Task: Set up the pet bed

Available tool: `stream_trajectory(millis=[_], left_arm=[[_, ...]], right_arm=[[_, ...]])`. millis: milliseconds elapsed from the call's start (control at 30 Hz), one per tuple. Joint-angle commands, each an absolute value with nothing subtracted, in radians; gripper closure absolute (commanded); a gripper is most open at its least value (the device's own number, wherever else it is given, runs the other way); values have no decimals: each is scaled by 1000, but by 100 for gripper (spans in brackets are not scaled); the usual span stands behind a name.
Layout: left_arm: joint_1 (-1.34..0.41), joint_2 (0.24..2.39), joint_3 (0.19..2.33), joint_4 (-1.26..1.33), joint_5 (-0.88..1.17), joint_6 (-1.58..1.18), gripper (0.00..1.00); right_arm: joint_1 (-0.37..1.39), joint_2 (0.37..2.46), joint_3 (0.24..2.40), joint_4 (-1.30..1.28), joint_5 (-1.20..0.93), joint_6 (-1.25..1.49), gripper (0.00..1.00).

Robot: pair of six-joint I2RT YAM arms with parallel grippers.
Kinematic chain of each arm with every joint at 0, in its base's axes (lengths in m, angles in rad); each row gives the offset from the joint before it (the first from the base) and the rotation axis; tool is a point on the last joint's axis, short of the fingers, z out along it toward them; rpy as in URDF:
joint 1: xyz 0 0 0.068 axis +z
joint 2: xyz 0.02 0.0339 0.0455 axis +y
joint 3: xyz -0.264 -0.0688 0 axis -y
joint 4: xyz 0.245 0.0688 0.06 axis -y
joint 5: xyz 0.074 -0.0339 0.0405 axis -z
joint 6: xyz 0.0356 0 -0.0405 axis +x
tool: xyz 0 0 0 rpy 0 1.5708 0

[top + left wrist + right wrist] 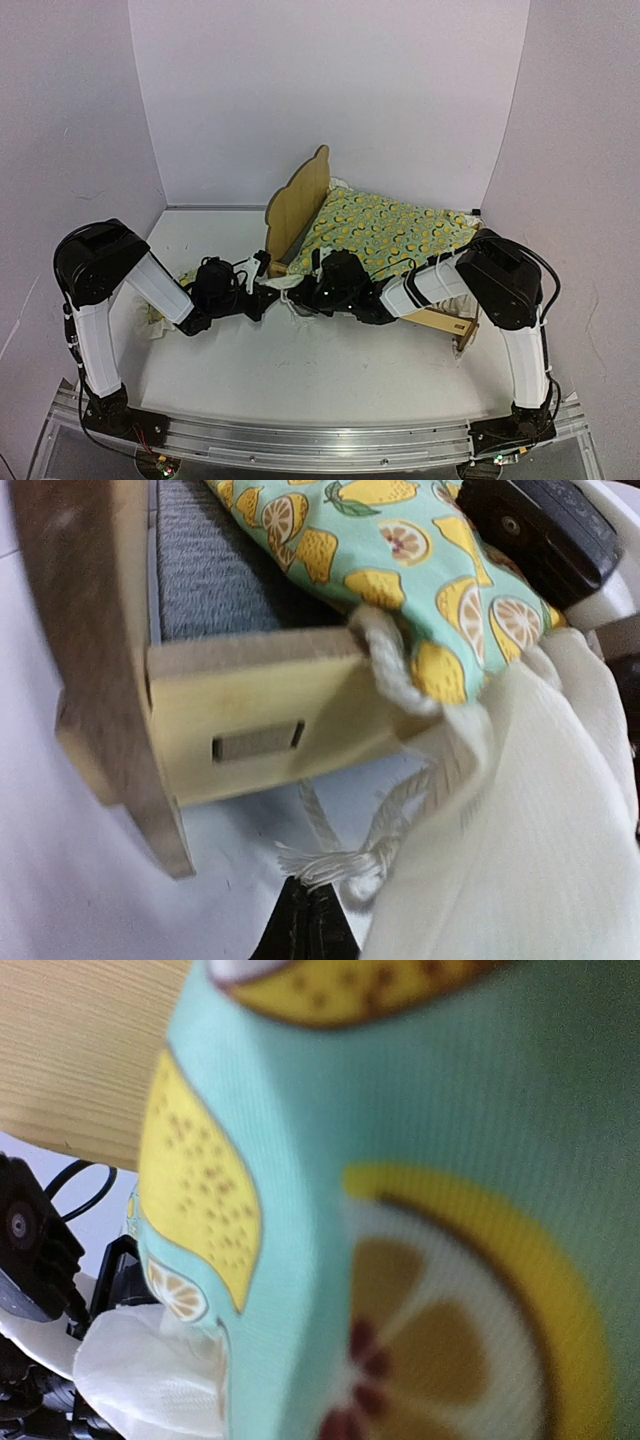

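The pet bed (298, 205), light plywood with a rounded headboard, stands at the middle back. The lemon-patterned quilt (392, 232) lies over it. In the left wrist view I see the bed's side rail (250, 715), its grey base panel (215, 570), the quilt (400, 550), its white ruffle (530, 820) and a knotted white cord (375, 858). My left gripper (264, 287) sits at the bed's near left corner; its fingers (305, 885) are shut on the cord's frayed end. My right gripper (320, 283) is at the quilt's near left corner; the quilt (420, 1210) hides its fingers.
A small matching ruffled pillow (160, 310) lies on the white table (300, 370) at the left, partly under my left arm. White walls close in the back and both sides. The two grippers are close together in front of the bed.
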State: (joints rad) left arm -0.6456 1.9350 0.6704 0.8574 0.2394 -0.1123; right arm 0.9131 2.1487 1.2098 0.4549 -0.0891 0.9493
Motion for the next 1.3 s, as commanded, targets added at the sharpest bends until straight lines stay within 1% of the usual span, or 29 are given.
stream_trajectory(millis=[0, 67, 100, 133, 167, 200, 267, 367, 400, 500, 533, 567, 667, 767, 900, 1067, 1100, 1267], left_arm=[[-647, 1852, 628, 900, 194, -139, 100], [-647, 1839, 614, 899, 190, -141, 100], [-647, 1836, 609, 900, 187, -143, 100], [-647, 1836, 607, 900, 186, -145, 100], [-647, 1839, 606, 900, 188, -147, 100], [-648, 1843, 606, 900, 196, -147, 100], [-648, 1854, 607, 900, 197, -156, 100], [-647, 1848, 601, 898, 165, -200, 100], [-645, 1841, 597, 899, 156, -228, 100], [-644, 1819, 594, 900, 189, -293, 100], [-644, 1813, 593, 900, 186, -318, 100], [-644, 1809, 594, 900, 182, -337, 100], [-644, 1799, 591, 901, 193, -373, 100], [-644, 1786, 587, 901, 191, -408, 100], [-644, 1742, 564, 902, 170, -425, 100], [-644, 1716, 554, 904, 161, -441, 100], [-644, 1713, 553, 903, 159, -447, 100], [-644, 1686, 544, 913, 148, -485, 100]], right_arm=[[903, 2061, 1212, 417, -86, 856, 88], [903, 2055, 1217, 383, -97, 812, 80], [903, 2052, 1213, 376, -100, 795, 79], [903, 2050, 1209, 375, -105, 779, 80], [903, 2049, 1207, 378, -110, 764, 86], [903, 2051, 1209, 379, -111, 760, 89], [903, 2059, 1225, 379, -125, 765, 89], [913, 2061, 1250, 342, -122, 734, 80], [921, 2061, 1259, 325, -117, 704, 75], [941, 2073, 1291, 263, -107, 562, 59], [952, 2083, 1311, 223, -72, 503, 52], [957, 2094, 1328, 188, -51, 452, 48], [977, 2123, 1355, 168, -14, 319, 41], [1010, 2167, 1389, 142, 76, 213, 38], [1044, 2210, 1403, 159, 152, 135, 38], [1049, 2292, 1452, 169, 273, 130, 40], [1048, 2302, 1458, 176, 274, 127, 43], [1049, 2338, 1440, 268, 344, 123, 66]])
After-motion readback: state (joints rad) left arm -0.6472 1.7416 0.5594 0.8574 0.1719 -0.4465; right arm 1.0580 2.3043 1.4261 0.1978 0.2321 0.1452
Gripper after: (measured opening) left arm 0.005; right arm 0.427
